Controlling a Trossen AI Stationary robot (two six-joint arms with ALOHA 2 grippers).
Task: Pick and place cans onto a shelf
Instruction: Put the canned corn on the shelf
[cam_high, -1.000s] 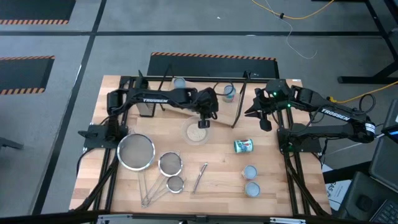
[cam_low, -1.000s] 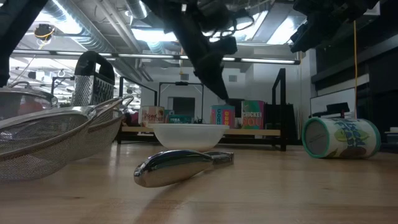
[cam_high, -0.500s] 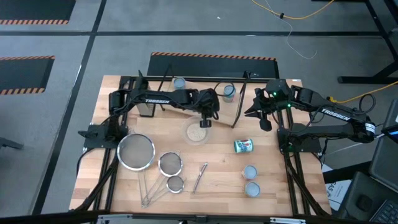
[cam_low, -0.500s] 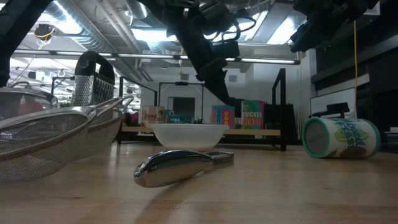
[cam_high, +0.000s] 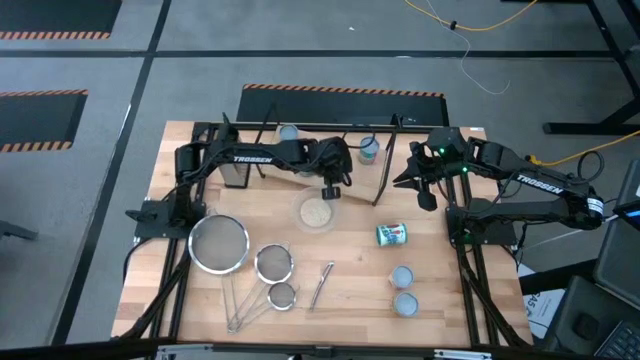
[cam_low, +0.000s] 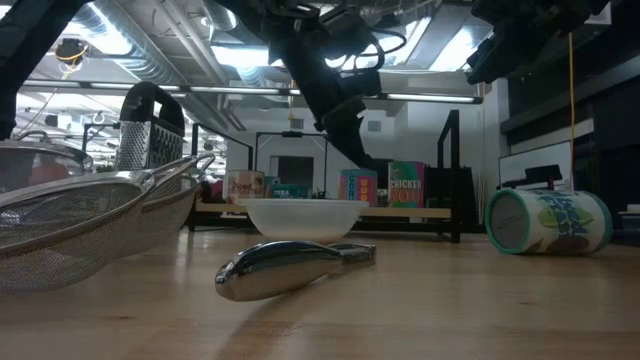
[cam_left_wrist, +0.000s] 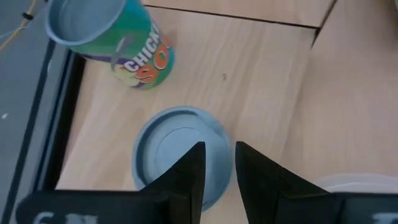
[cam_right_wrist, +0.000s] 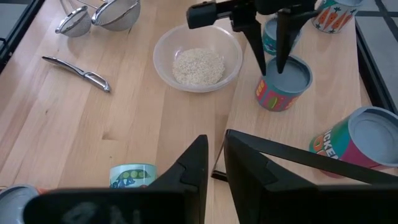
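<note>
My left gripper (cam_high: 329, 190) hangs fingers down over the shelf (cam_right_wrist: 311, 118), just above an upright can with a pale blue top (cam_left_wrist: 177, 155). That can also shows in the right wrist view (cam_right_wrist: 283, 84). The fingers stand a narrow gap apart and hold nothing. More cans stand or lie on the shelf (cam_right_wrist: 273, 34) (cam_right_wrist: 367, 137) (cam_high: 288, 133) (cam_high: 368, 148). One can lies on its side on the table (cam_high: 391, 234), and two stand upright near the front right (cam_high: 402, 277) (cam_high: 405, 303). My right gripper (cam_high: 427, 200) waits above the table's right side, fingers a narrow gap apart and empty.
A clear bowl of beige grains (cam_high: 318, 212) stands on the table just in front of the shelf's edge. Steel mesh strainers (cam_high: 219, 244) (cam_high: 273, 262) and a metal peeler (cam_high: 322, 283) lie at the front left. A grater (cam_low: 150, 130) stands at the far left.
My left gripper has gone a little toward the table's far edge, from over the bowl's far rim to over the can on the shelf. No can has moved.
</note>
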